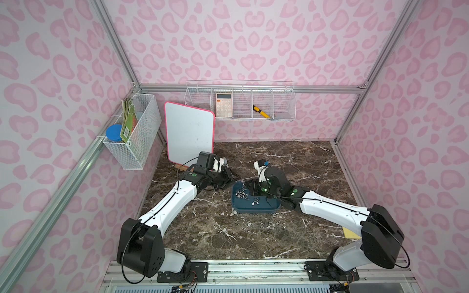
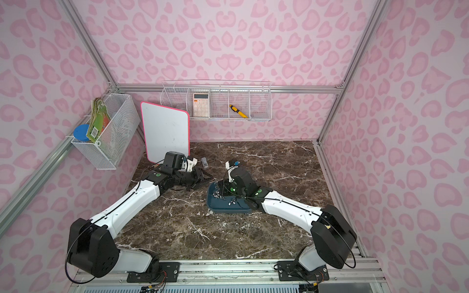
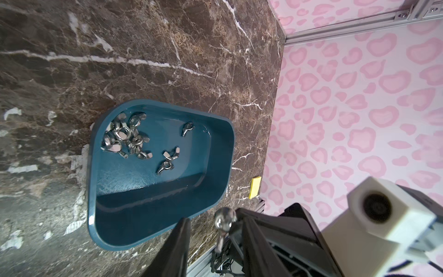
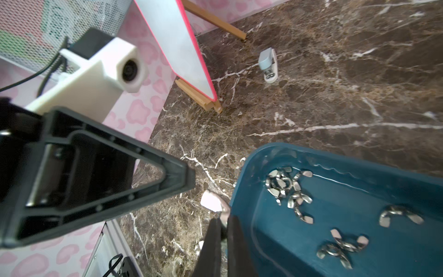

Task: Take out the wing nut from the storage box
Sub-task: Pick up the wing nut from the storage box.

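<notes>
One storage box (image 3: 148, 199): three loose wing nuts (image 3: 187, 128), one heap (image 3: 124, 138) uncountable. Four further wing nuts (image 1: 270, 224) toward the desk's (image 1: 291, 157) front edge. Two wire baskets (image 1: 284, 106).

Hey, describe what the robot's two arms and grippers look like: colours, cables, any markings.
The left arm and right arm have glossy white link shells, chunky black joint housings and a thin black cable along each. Round green marks sit near the wrists. The left gripper and right gripper have black, open-framed triangular fingers, with a white boxy camera housing behind each.
</notes>
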Robot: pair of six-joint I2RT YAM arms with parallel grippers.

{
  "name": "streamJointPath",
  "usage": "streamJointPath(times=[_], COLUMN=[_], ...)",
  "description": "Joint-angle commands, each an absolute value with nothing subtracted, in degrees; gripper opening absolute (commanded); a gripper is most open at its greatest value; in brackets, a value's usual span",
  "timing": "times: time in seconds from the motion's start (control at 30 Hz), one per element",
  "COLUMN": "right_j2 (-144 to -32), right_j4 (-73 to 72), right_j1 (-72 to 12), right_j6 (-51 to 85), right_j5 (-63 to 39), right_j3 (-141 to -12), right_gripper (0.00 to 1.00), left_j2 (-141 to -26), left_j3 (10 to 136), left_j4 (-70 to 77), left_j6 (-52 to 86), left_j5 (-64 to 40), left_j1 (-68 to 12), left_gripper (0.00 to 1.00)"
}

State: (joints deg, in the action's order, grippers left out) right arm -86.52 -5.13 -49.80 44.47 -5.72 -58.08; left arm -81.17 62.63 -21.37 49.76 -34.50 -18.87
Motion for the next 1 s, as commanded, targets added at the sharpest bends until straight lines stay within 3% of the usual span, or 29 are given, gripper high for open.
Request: streamJointPath(times=[0.0,0.43,0.53,0.67,0.7,0.8,0.9,0.97], right_j2=[-86.99,-87.71,-87.71,-87.45,-87.37,-87.02,-86.24,-85.37], right_j4=[-7.29,-7.64,-7.82,-7.81,-7.91,-7.52,-6.95,-6.06], right_j1=[-49.75,-50.32,-50.36,-50.36,-50.35,-50.2,-48.94,-47.56], right_j6=[43.64,43.98,43.99,44.3,44.3,44.6,46.0,46.49], right_j5=[-7.41,-8.46,-8.7,-8.35,-8.35,-7.58,-6.81,-6.44], right_j3=[-59.18,-60.22,-60.19,-59.72,-59.56,-58.95,-57.02,-55.56], right_gripper=[0.0,0.0,0.0,0.0,0.01,0.15,0.38,0.46], left_j2=[-80.97,-80.77,-80.86,-80.86,-80.86,-80.62,-80.18,-80.02], left_j3=[62.1,61.38,61.42,61.66,61.7,61.71,61.73,61.86], left_j4=[-19.44,-18.28,-18.04,-17.82,-18.04,-19.28,-21.27,-22.63], left_j6=[49.84,50.06,49.98,49.75,49.6,49.24,48.21,47.51], left_j5=[-36.45,-37.45,-37.69,-37.85,-37.66,-36.72,-34.99,-33.62], left_j1=[-18.92,-19.07,-19.07,-19.34,-19.42,-19.59,-20.03,-20.54], left_gripper=[0.42,0.27,0.21,0.0,0.0,0.0,0.0,0.0])
